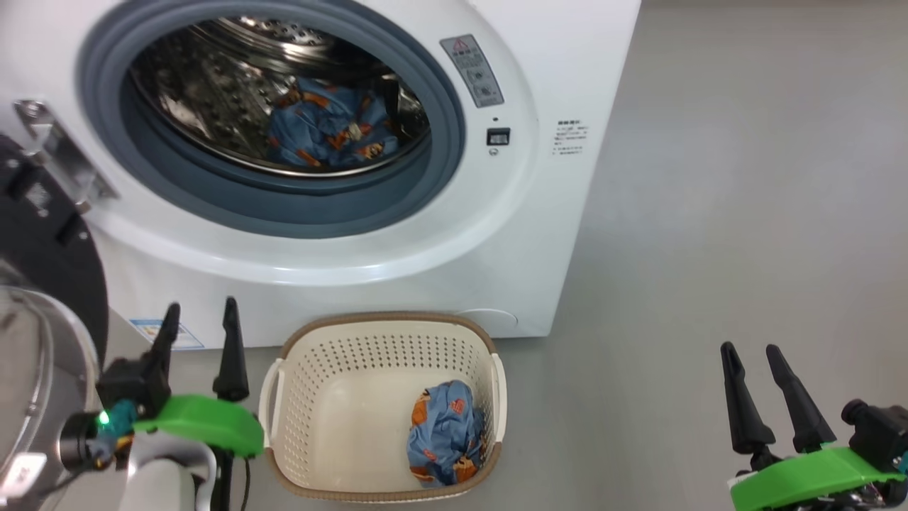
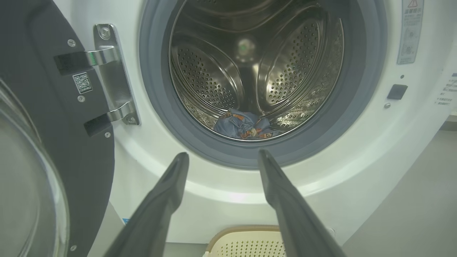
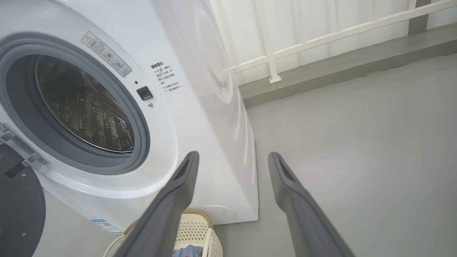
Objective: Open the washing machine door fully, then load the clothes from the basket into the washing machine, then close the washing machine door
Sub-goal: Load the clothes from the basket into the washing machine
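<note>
The white washing machine (image 1: 560, 64) stands open, its door (image 1: 42, 234) swung out to the left on its hinge. One bundle of blue printed clothes (image 1: 326, 124) lies inside the steel drum, also seen as clothes (image 2: 246, 125) in the left wrist view. Another bundle of clothes (image 1: 447, 433) sits in the right front corner of the cream basket (image 1: 284, 383) on the floor before the machine. My left gripper (image 1: 200, 312) is open and empty, left of the basket. My right gripper (image 1: 752, 353) is open and empty, far to the right over the floor.
Grey floor (image 1: 745, 213) stretches to the right of the machine. In the right wrist view a white railing (image 3: 321, 35) and a raised ledge run along the back wall. The door's glass bowl (image 2: 25, 185) bulges close by my left arm.
</note>
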Tool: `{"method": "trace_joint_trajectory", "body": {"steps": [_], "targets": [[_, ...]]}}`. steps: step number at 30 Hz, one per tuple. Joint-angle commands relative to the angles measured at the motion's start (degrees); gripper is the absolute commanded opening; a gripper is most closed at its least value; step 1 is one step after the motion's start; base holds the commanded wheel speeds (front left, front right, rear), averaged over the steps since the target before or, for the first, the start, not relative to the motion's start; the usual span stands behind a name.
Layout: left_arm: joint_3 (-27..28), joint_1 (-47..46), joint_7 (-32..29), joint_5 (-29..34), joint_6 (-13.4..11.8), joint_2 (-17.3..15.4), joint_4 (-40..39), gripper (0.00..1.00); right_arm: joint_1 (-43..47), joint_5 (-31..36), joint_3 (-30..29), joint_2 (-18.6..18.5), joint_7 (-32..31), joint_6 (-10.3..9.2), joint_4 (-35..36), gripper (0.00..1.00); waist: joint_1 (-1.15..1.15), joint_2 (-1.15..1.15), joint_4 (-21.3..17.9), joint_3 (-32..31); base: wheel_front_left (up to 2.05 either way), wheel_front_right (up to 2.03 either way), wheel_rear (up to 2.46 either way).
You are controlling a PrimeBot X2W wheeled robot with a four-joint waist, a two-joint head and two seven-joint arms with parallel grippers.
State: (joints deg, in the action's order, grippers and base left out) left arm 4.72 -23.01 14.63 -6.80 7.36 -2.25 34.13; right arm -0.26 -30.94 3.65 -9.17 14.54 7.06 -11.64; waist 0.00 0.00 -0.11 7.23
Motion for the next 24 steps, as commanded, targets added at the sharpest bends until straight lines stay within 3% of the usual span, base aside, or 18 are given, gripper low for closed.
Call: {"method": "trace_joint_trajectory", "body": {"steps": [1,11,24], "targets": [[1.1,1.2,0.4,0.4,0.1,-1.3,-2.3,1.0,0.5,-0.5,1.1,-1.1,0.5,0.43,1.4,1.0,0.0,0.0,1.5,-1.9,0.0,0.0,0.0],[-0.3,11.1,0.4,-0.4,0.1,-3.0,-9.4,1.0,3.7,-0.4,0.3,-1.6,0.5,0.43,1.8,1.0,0.0,0.0,2.3,-3.9,0.0,0.0,0.0],[1.8,18.2,0.4,-0.9,0.1,-2.5,-17.3,1.0,4.1,-0.2,-0.5,-1.4,0.5,0.43,2.4,1.0,0.0,0.0,2.1,-3.6,0.0,0.0,0.0]]}}
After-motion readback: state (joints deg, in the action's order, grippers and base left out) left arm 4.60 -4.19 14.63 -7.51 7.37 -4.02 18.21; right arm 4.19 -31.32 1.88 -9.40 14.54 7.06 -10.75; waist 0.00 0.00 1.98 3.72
